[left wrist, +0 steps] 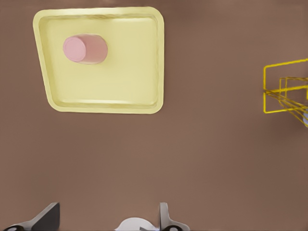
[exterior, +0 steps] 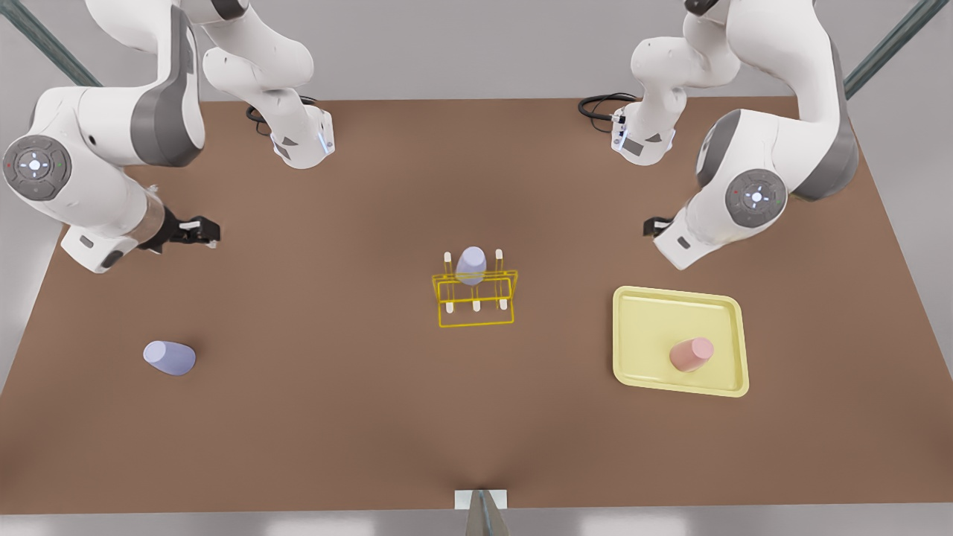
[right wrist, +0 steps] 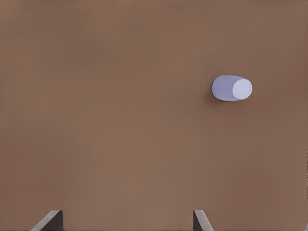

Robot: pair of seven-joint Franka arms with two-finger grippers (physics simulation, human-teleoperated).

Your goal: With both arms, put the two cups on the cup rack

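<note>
- Grippers and cups are being listed across the front view, left side first.
- Right gripper (exterior: 199, 232) is hovering over bare table (exterior: 335, 387) at the front view's left, jaws spread and holding nothing; its fingertips (right wrist: 50, 219) are showing wide apart in the right wrist view.
- Lavender cup (exterior: 170, 357) is standing upside down on the table, nearer the camera than that gripper and well apart from it. This arm is judged the nearer one for it.
- Cup rack (exterior: 476, 294) is standing mid-table, between the arms, with a second lavender cup (exterior: 471, 265) already sitting on a far peg.
- Pale-yellow tray (exterior: 640, 313) is lying to the rack's right, and the pink cup (exterior: 692, 354) is resting on it, upside down.
- Left gripper (exterior: 659, 225) is hanging at the front view's right, farther from the camera than the tray, jaws released and empty, fingertips (left wrist: 166, 219) apart; the pink cup (left wrist: 85, 49) is standing well ahead of them, so this arm is judged nearer to it.
</note>
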